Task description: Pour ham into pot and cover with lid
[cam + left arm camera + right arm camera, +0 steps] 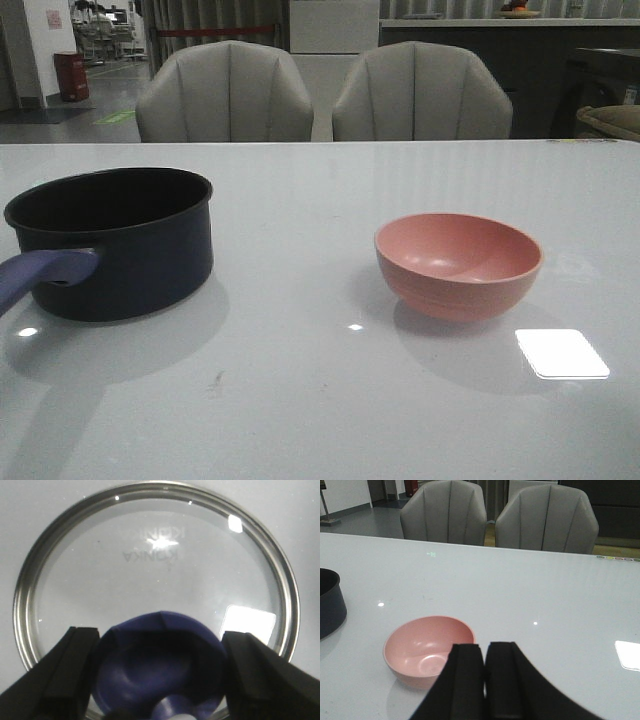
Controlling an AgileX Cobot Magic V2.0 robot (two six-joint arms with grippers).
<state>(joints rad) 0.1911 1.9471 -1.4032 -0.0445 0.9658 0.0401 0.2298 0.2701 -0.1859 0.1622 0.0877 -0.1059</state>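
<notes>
1. Pot (120,245), dark navy with a lighter purple-blue handle (40,275), stands upright on the white table (300,400) at the left in the front view; its handle reaches toward the camera side and the left edge. What lies inside cannot be seen from this angle.
2. Well apart from it, to the right, sits the pink bowl (460,265), upright; the part of its inside that shows looks bare, and no ham pieces can be made out in any view.
3. Glass lid (160,575) with a metal rim lies flat on the table under the left wrist camera, its blue knob (160,665) pointing up.
4. Left gripper (159,677) is spread wide, one finger (65,675) on each side of the knob; whether the pads touch it cannot be told.
5. Right gripper (485,680) has its fingers pressed nearly together with nothing between them, hovering just on the near side of the bowl (427,650).
6. Two grey chairs (320,95) stand behind the table's far edge.
</notes>
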